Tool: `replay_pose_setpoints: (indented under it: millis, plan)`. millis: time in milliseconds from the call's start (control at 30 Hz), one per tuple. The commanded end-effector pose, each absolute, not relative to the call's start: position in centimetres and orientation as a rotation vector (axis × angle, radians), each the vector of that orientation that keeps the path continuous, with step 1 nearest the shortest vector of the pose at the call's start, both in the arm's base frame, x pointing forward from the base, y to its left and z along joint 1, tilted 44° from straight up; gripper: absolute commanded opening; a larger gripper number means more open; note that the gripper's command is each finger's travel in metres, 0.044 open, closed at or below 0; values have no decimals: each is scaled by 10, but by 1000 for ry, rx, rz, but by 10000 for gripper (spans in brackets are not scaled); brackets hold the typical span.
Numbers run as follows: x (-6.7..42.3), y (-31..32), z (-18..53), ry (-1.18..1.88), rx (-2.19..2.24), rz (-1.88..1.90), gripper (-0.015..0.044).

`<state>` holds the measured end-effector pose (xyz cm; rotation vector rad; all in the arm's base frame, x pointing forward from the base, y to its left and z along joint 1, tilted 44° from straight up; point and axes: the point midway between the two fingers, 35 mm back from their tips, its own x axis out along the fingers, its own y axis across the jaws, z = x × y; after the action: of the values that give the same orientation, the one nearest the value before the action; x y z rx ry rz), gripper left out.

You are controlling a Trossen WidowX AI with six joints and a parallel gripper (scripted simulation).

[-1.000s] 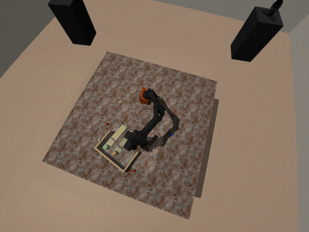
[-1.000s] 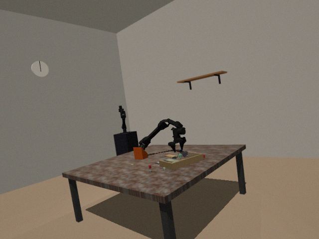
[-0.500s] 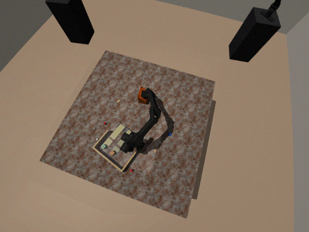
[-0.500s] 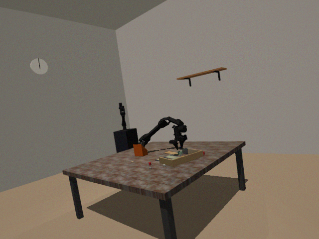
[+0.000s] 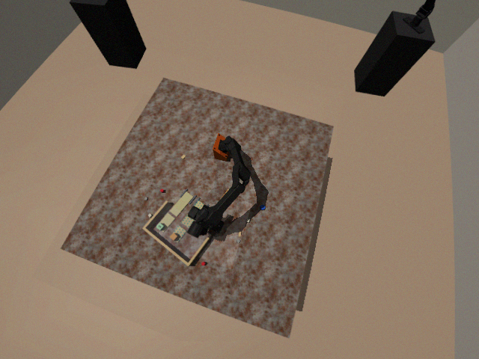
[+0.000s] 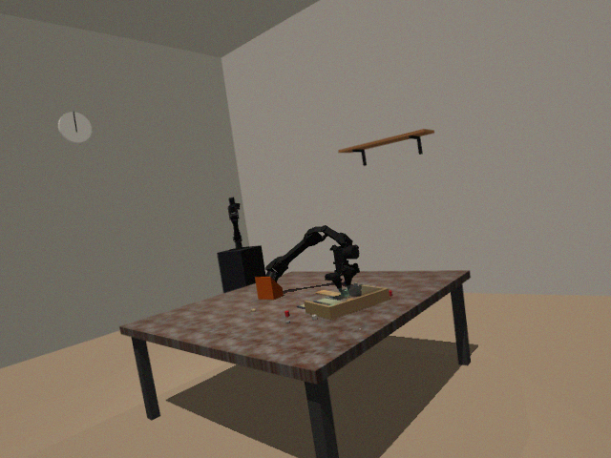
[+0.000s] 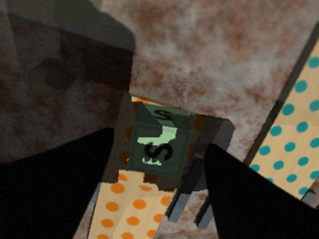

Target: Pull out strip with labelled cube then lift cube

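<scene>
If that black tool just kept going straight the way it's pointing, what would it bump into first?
Most likely the green cube marked S: the tool points down at it, one finger on each side. The cube sits on the orange-dotted strip. How near the fingers are is hard to judge.

The labelled cube (image 7: 159, 144) sits on a dotted strip (image 7: 131, 206), between the gripper (image 7: 159, 171) fingers; a second strip (image 7: 294, 144) lies at three o'clock (wrist view), apart; rails (image 7: 180, 203) stand between them.
</scene>
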<state>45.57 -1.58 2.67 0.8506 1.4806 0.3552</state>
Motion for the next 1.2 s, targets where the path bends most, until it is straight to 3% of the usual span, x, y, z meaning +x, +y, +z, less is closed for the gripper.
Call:
replay_pose_setpoints:
  millis: [0,400,533,767,900,1167]
  plan:
    - [455,-9,21,1486,856,356,250]
    - [456,0,12,1486,857,357,250]
    - [456,-2,14,1484,848,355,145]
    - [456,-2,14,1484,848,355,98]
    - [454,-4,15,1484,849,355,0]
    - [423,-19,27,1487,852,353,0]
